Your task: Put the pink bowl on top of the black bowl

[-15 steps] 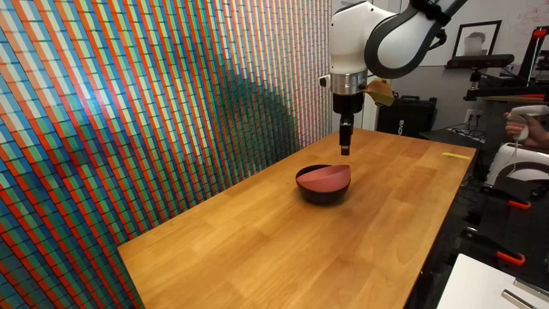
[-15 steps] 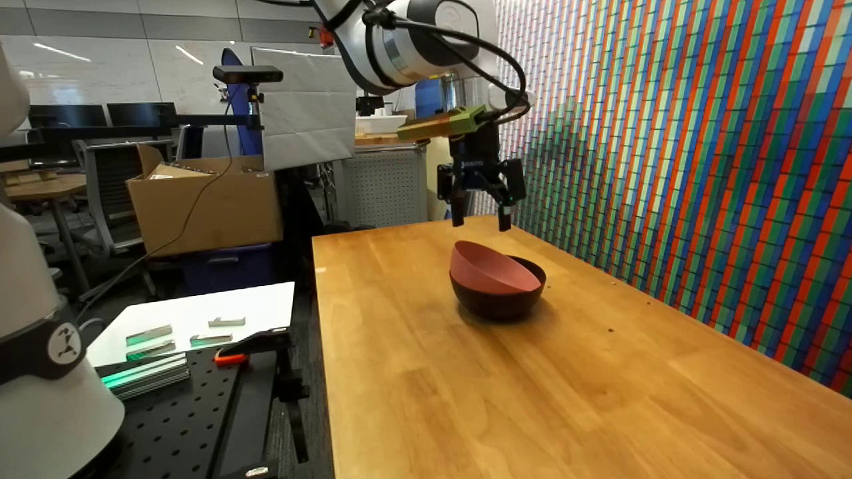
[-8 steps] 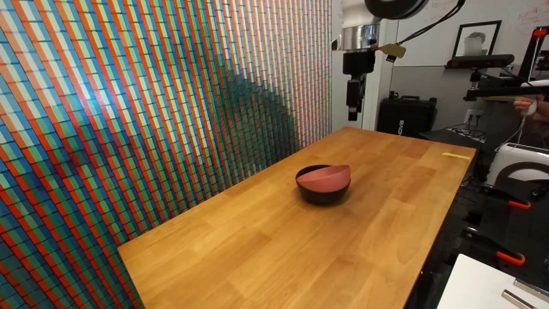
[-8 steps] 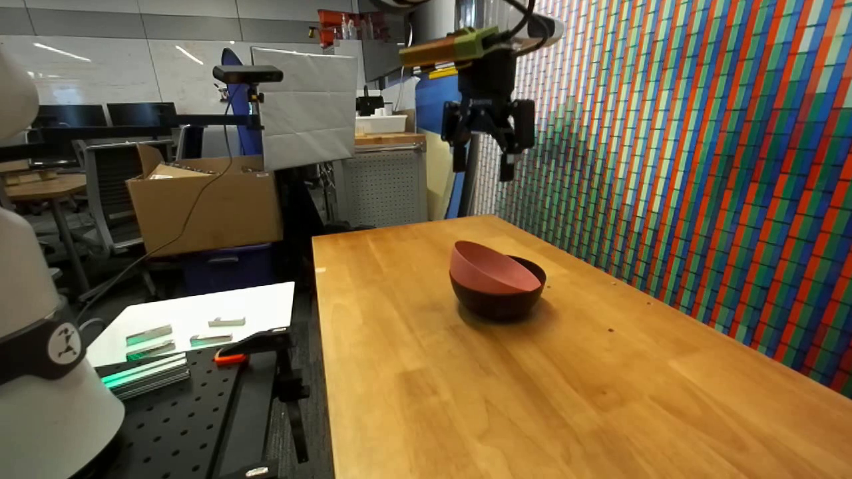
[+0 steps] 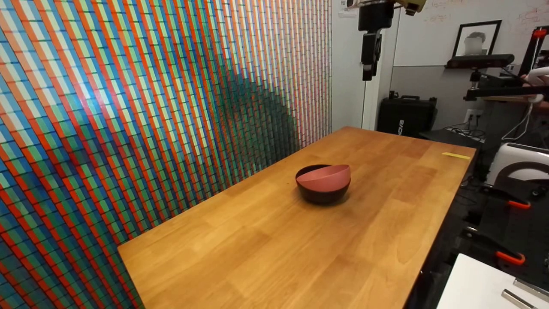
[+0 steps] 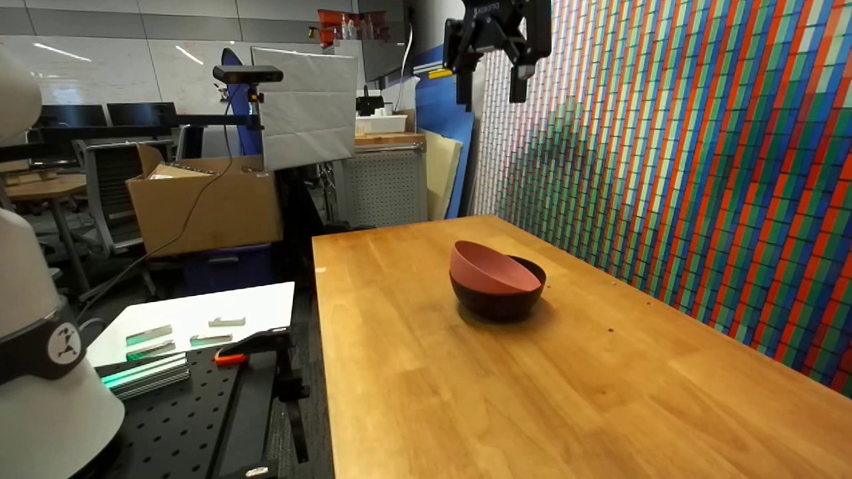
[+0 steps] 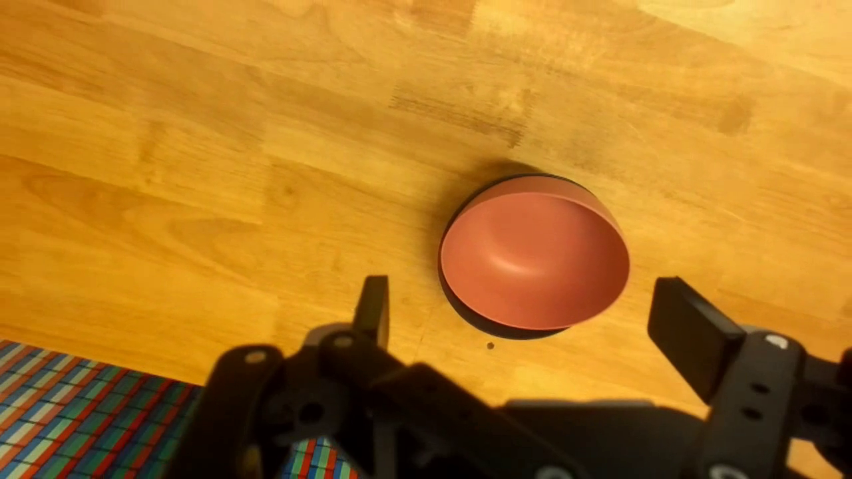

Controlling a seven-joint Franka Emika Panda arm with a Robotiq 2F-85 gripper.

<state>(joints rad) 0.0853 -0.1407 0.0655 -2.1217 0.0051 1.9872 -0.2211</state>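
In an exterior view, my claw (image 6: 491, 103) hangs high, its fingers (image 6: 464, 86) apart with only air between, I think to avoid any knock. At six o'clock from it, the pink bowl (image 6: 491, 271) sits tilted in the mouth of the black bowl (image 6: 498, 306), raised edge toward eleven o'clock.

In an exterior view, the table (image 5: 257, 257) carries both; this edge points to two o'clock.

In the wrist view, the black bowl shows as a thin crescent, mostly at seven o'clock. Probably the pink one leans because it catches on the black rim; the placing I judge done.
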